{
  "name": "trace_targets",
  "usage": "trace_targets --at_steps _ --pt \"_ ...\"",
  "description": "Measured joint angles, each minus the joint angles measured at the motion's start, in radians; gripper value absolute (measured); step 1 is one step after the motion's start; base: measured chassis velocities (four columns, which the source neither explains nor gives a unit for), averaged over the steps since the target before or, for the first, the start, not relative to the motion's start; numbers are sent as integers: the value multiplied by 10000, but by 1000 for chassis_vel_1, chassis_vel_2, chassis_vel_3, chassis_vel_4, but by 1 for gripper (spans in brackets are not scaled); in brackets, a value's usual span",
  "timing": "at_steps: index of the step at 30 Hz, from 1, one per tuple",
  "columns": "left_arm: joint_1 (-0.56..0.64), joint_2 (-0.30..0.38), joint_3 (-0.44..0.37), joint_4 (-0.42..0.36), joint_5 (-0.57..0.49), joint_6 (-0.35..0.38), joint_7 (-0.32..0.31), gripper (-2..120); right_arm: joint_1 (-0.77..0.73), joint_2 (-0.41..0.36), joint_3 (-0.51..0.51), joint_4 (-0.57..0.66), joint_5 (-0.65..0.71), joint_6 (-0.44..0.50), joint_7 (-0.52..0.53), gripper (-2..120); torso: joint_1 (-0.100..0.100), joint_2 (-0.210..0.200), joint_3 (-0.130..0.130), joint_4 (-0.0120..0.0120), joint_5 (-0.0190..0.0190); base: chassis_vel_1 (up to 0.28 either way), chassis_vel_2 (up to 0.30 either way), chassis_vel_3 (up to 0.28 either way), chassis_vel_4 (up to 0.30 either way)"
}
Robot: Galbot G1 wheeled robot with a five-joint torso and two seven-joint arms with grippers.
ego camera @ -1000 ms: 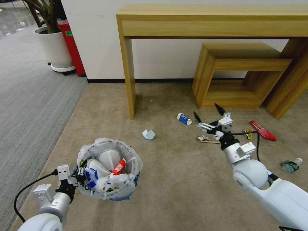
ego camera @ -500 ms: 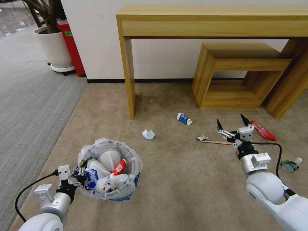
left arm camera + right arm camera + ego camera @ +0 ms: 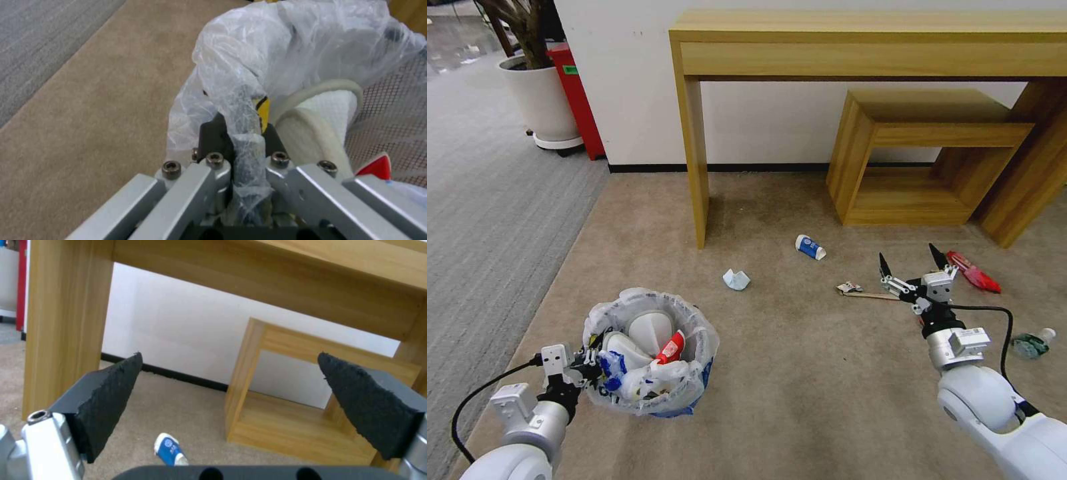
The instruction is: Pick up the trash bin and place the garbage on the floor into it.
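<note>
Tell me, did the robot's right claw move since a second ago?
Yes. The right gripper swung to the robot's right, away from the blue-white cup and toward the red wrapper, fingers open above the wooden stick.

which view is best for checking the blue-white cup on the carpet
The head view: the blue-white cup lies whole on its side on the beige carpet, near the table leg. The right wrist view catches it partly cut off, low between the open right pincer's fingers.
</note>
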Motion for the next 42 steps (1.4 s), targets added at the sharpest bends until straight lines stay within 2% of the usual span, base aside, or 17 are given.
trace_targets --at_steps 11,42 --pt "0 -103 4 53 74 -45 11 3 -22 76 33 -126 -64 218 -141 100 -1 1 -1 -1 0 -32 30 26 -30" --pt "-28 -236 -4 271 188 -168 54 3 232 136 -159 -383 -179 416 -296 100 -1 0 0 -1 0 -101 98 104 -101"
